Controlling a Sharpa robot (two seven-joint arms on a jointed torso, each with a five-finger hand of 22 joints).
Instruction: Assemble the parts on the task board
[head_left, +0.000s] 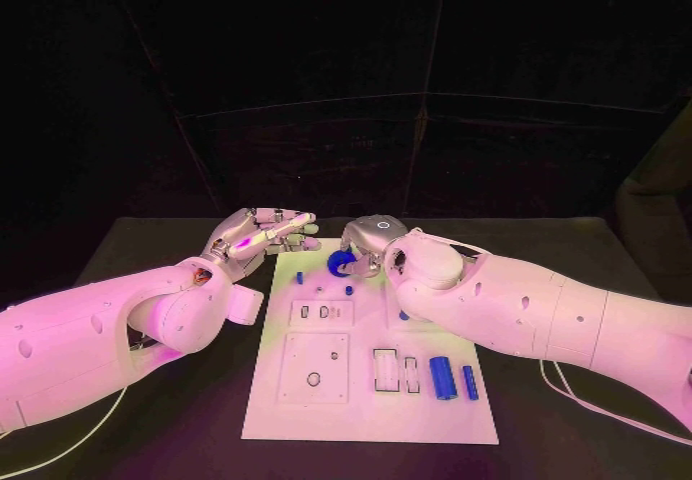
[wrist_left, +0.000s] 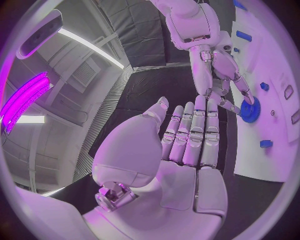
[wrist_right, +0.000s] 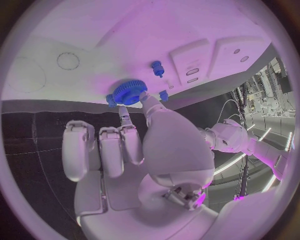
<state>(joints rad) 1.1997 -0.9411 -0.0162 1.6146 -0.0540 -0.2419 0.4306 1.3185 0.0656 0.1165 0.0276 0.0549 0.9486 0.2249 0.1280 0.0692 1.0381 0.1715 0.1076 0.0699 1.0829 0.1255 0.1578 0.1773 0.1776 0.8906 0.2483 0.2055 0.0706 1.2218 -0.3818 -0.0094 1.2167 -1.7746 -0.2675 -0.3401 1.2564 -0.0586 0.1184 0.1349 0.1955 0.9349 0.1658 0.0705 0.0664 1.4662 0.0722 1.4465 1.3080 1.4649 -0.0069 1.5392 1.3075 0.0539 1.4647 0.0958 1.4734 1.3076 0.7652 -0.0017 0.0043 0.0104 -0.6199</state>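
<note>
Right hand (wrist_right: 134, 150) pinching a blue toothed gear (wrist_right: 128, 92) between fingertips, held at the far edge of the white task board (head_left: 368, 410), apparently just over or on its seat there; contact with the board cannot be told. Small blue pegs (wrist_right: 156, 67) standing beside the gear on the board. Left hand (wrist_left: 181, 150) hovering flat beyond the board's far left corner, fingers straight and pressed together, holding nothing, probably kept clear. Two blue cylinders (head_left: 454, 378) lying near the board's near right corner, likely awaiting their turn.

A gear (head_left: 340, 264) sits at the task board's (head_left: 371, 420) far end.
</note>
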